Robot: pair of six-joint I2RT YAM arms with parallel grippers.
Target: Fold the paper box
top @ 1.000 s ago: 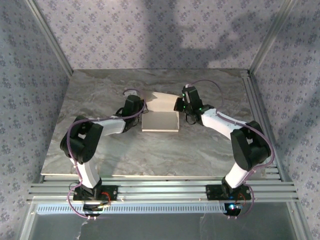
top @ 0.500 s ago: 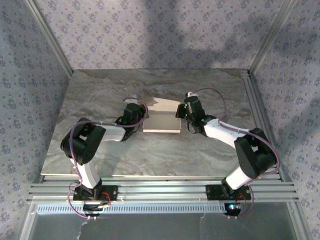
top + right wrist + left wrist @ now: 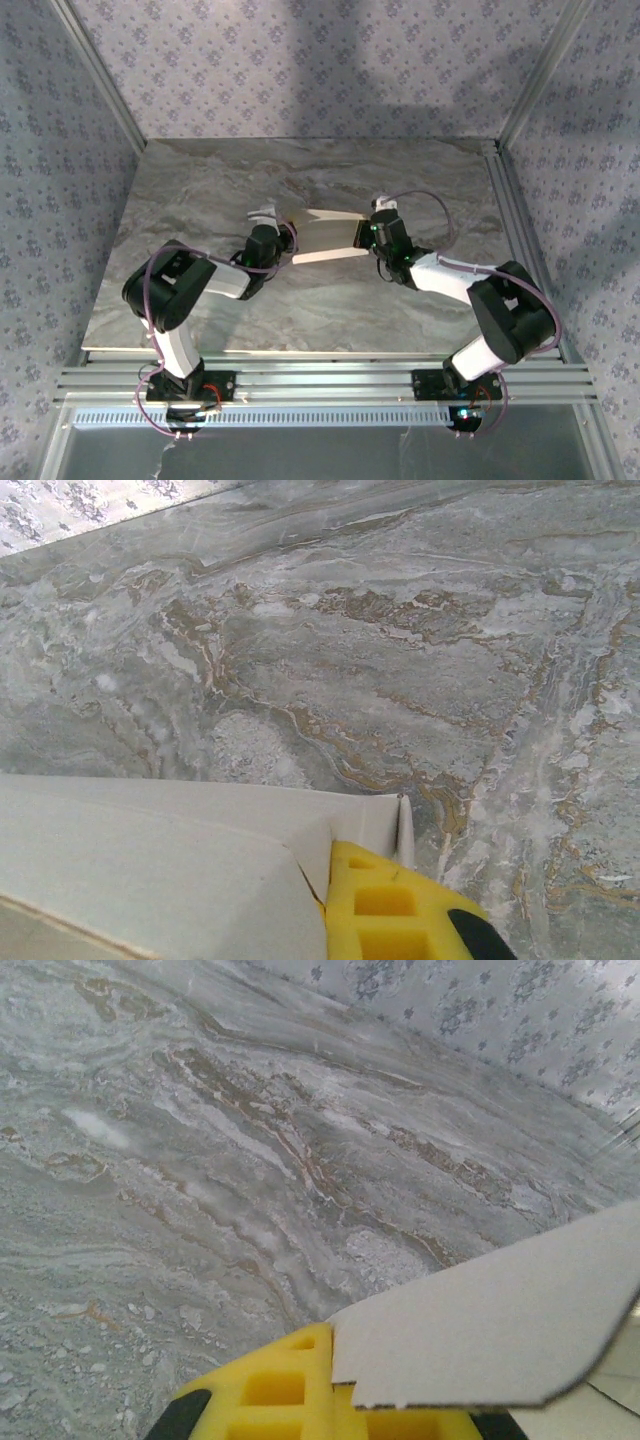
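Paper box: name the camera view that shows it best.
Top external: the whole paper box shows there, between the two arms. The left wrist view catches one flap of it. The right wrist view catches a creased corner.

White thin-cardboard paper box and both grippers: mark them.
White thin-cardboard paper box (image 3: 328, 240), top view, middle panel.
Left gripper (image 3: 287, 240), top view, fingertips at box edge.
Right gripper (image 3: 366, 234), top view, fingertips at box edge.

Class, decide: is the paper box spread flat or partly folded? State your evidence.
Partly folded: the paper box shows panels meeting at angles along creases, with one flap raised above the table.
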